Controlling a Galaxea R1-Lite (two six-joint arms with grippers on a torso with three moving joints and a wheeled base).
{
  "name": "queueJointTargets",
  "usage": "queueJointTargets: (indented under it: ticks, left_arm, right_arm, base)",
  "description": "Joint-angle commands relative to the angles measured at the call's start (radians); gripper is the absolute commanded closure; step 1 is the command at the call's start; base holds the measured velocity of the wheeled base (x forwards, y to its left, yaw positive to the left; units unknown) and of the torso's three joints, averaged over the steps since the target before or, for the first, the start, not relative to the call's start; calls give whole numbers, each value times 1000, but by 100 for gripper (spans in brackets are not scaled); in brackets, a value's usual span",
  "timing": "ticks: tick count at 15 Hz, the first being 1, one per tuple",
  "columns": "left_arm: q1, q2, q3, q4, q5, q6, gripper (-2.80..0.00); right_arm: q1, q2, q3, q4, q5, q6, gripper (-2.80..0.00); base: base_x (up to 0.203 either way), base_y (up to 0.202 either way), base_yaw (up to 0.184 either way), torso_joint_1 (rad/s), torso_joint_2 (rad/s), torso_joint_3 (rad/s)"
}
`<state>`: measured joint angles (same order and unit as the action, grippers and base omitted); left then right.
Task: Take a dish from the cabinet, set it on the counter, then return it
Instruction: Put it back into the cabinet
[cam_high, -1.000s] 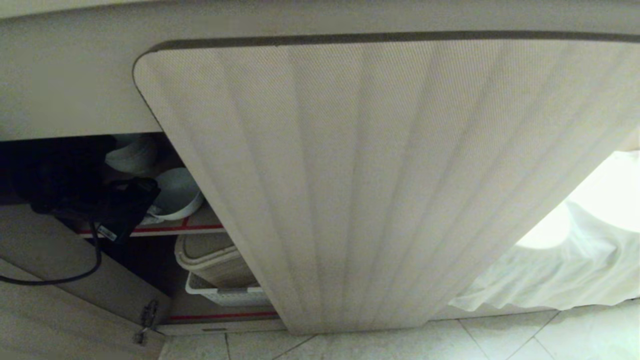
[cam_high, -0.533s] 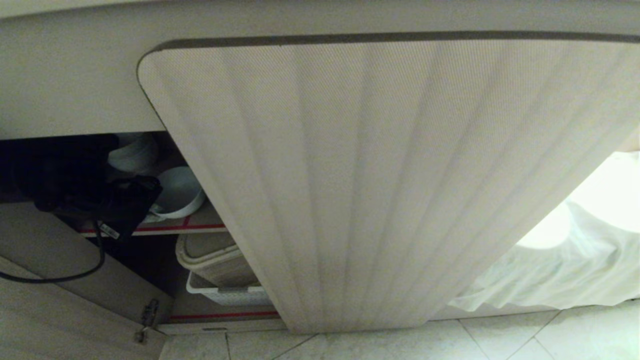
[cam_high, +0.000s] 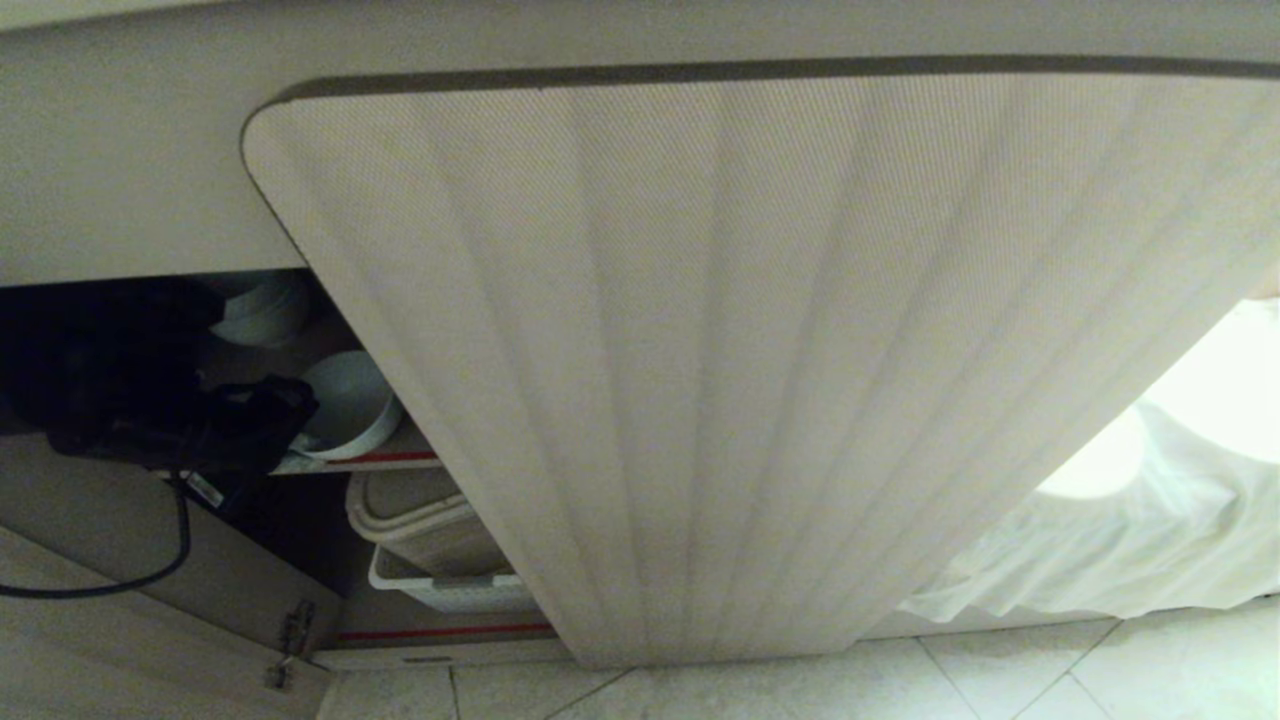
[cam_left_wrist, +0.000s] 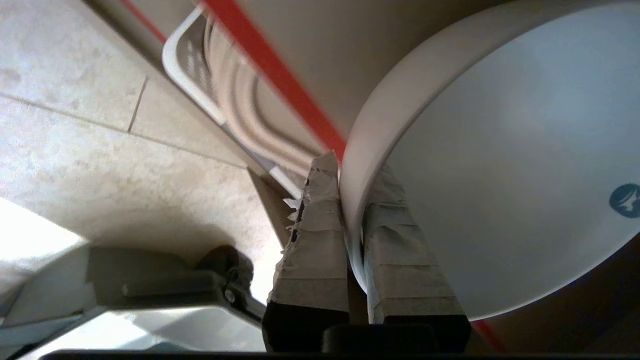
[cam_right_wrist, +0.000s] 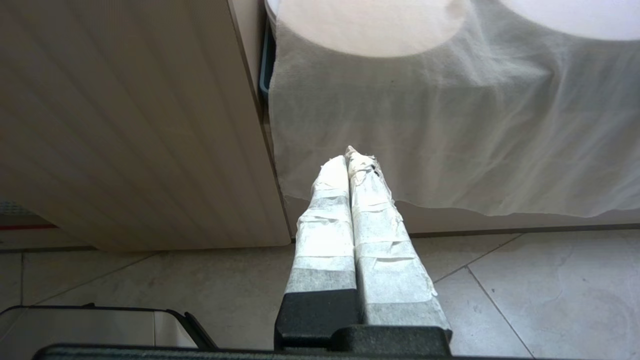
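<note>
On the upper, red-edged shelf of the cabinet, at the left of the head view, the dish sits tilted with its white hollow facing out. The left gripper grips its near rim, the two taped fingers pinched close, one outside the wall and one inside the bowl; in the head view the gripper shows as a dark bulk just left of the dish. Farther back on the same shelf stands a stack of white bowls. Below it lies a beige basket over a white crate. The open fluted door fills the middle of the scene. To the right a white cloth hangs above the tiled floor. The right gripper hangs low near that cloth, its taped fingers pressed together on nothing.
</note>
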<state>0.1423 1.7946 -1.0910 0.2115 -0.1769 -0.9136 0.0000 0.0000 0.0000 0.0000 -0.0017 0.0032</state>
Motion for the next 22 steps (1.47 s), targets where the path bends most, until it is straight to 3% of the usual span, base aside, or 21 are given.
queueJointTargets:
  ticks: [1,6,10,13,22]
  left_arm:
    - [0,-32,41,8,-8,-3,0]
    - [2,-61,73,3,-27,-2,0]
    - [0,-57,78,-66,-26,5,0]
    - [3,-58,82,-87,-15,41,0]
    - [6,-29,29,-135,-13,26,0]
  right_arm:
    - [0,0,0,0,0,0,0]
    - [0,0,0,0,0,0,0]
    - [0,0,0,0,0,0,0]
    - [1,0,0,0,0,0,0]
    - [0,0,0,0,0,0,0]
  base:
    - [0,0,0,0,0,0]
    - [0,0,0,0,0,0]
    - [0,0,0,0,0,0]
    - [0,0,0,0,0,0]
    - [0,0,0,0,0,0]
